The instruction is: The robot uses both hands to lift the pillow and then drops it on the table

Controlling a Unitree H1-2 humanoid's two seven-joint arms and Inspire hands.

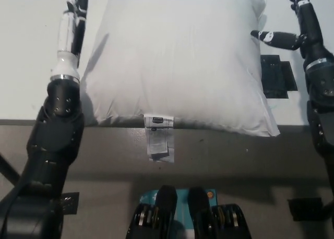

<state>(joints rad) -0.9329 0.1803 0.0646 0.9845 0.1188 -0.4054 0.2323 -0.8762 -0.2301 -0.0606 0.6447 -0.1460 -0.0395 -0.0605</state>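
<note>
Care label (pixel 158 137) hangs over near tabletop (pixel 31 67) edge. White pillow (pixel 177 61) lies flat at that edge, unlifted. Left hand (pixel 73 27) and right hand (pixel 295 25) flank it, fingers spread, empty. Best: press both sides evenly, low on pillow.

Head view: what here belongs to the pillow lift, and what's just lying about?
In the job:
pillow
left robot hand, open beside the pillow
right robot hand, open at the pillow's other side
table

Lying about:
black plate on the table
pillow's tag hanging over the edge
</note>
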